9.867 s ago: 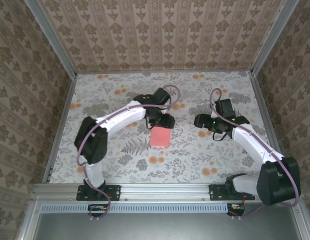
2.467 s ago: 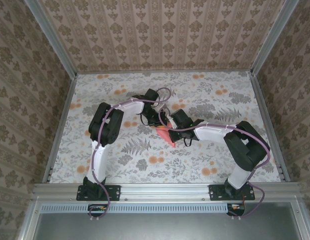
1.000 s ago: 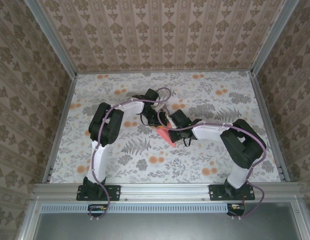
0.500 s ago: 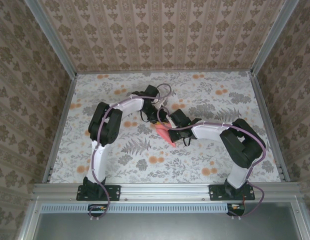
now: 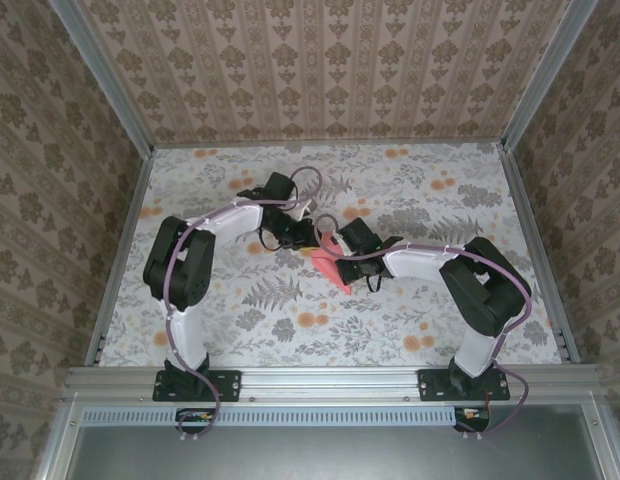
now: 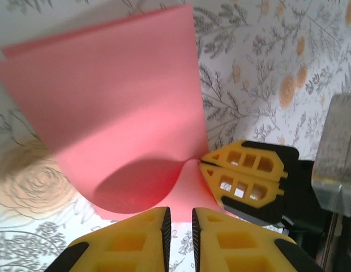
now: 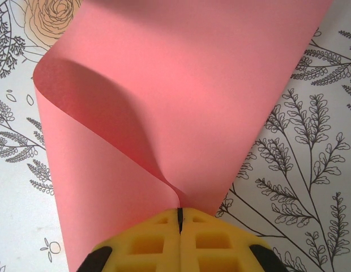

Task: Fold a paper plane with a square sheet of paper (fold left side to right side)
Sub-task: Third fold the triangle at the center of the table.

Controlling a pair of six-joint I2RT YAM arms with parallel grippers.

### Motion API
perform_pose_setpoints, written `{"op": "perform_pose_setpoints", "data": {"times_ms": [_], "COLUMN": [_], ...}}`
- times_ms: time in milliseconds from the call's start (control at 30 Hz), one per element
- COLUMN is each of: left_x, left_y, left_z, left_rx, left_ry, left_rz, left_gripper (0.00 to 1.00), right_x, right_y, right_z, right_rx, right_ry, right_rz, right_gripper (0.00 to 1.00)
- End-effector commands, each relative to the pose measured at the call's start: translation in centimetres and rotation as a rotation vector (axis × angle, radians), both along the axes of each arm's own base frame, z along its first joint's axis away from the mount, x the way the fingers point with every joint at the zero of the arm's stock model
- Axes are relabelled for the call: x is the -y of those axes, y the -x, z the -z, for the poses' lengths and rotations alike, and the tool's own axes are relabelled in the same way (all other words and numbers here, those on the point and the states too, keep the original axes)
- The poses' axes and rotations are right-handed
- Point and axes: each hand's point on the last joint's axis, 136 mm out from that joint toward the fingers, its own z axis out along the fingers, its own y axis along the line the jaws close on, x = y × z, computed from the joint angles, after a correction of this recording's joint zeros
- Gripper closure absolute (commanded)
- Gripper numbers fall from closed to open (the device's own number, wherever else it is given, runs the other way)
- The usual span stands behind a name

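The square sheet of paper is salmon pink and lies at the table's middle, bent over in a loose curl rather than flat. My right gripper is shut on the sheet's edge, where two layers meet between its yellow fingers. In the right wrist view the sheet fans away from that pinch. My left gripper sits just left of the paper. Its jaws stand a narrow gap apart with nothing between them, their tips just short of the sheet's near edge.
The floral tablecloth spreads around the paper, with free room at the back, left and right. Wallpapered walls and metal rails close in the sides. Both arms reach in toward the middle.
The left gripper has drawn back to the left, off the paper, and its elbow has swung left. The right gripper has moved left and down and shut on the sheet.
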Motion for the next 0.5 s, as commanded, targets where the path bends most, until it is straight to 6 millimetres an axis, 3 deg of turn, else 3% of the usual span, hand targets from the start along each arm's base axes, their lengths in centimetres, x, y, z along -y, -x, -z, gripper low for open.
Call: {"op": "perform_pose_setpoints", "data": {"times_ms": [0, 200, 467], "left_x": [1.5, 2.7, 2.3], "left_y": [0.5, 1.8, 2.8], "left_z": [-1.2, 0.4, 2.6], "left_rx": [0.012, -0.020, -0.053], "left_ry": [0.090, 0.071, 0.020], "left_rz": [0.016, 0.044, 0.044], "left_gripper": [0.80, 0.80, 0.82], "right_x": [1.1, 1.1, 1.3], "right_y": [1.8, 1.8, 1.9], "right_z": [2.0, 2.0, 2.1], "right_rx": [-0.098, -0.098, -0.102], "right_ry": [0.057, 0.059, 0.068], "right_rz": [-0.017, -0.015, -0.015], "right_gripper": [1.00, 1.00, 1.00]}}
